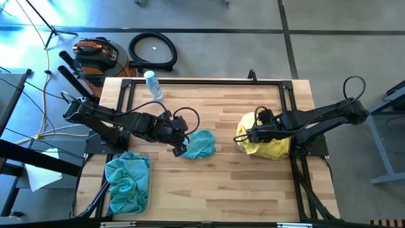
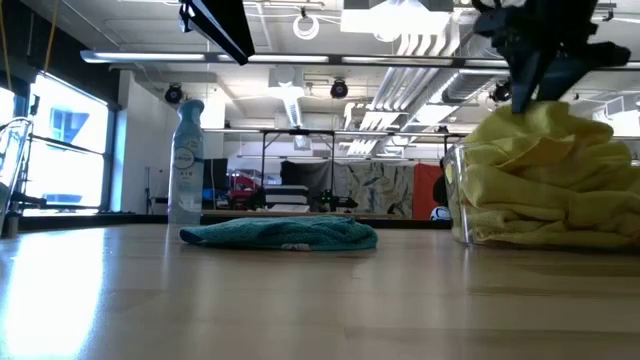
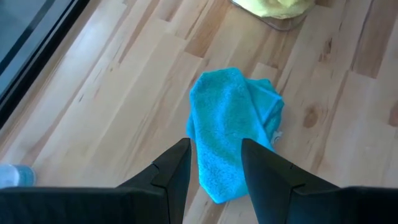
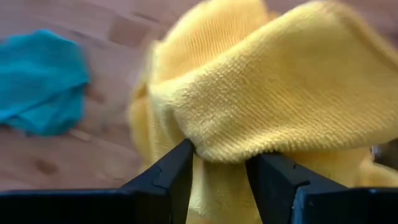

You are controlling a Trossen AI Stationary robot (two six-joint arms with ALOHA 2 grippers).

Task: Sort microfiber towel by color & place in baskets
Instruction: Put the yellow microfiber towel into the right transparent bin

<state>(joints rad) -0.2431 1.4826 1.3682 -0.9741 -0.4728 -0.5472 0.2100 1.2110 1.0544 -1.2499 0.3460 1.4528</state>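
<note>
The left gripper (image 1: 179,149), fingers spread, hovered at the nine o'clock edge of a teal towel (image 1: 200,144) mid-table. The right gripper (image 1: 243,135), fingers parted, sat over the yellow towels (image 1: 269,147) heaped in their basket (image 2: 462,205).

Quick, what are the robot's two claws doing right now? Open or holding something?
Left gripper: open, over the teal towel, holding nothing.
Right gripper: open, at the yellow towels in their basket.

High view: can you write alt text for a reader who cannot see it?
A teal-blue fuzzy microfiber towel lies mid-table beside the left gripper. The right gripper is over a clear plastic basket of yellow towels.
</note>
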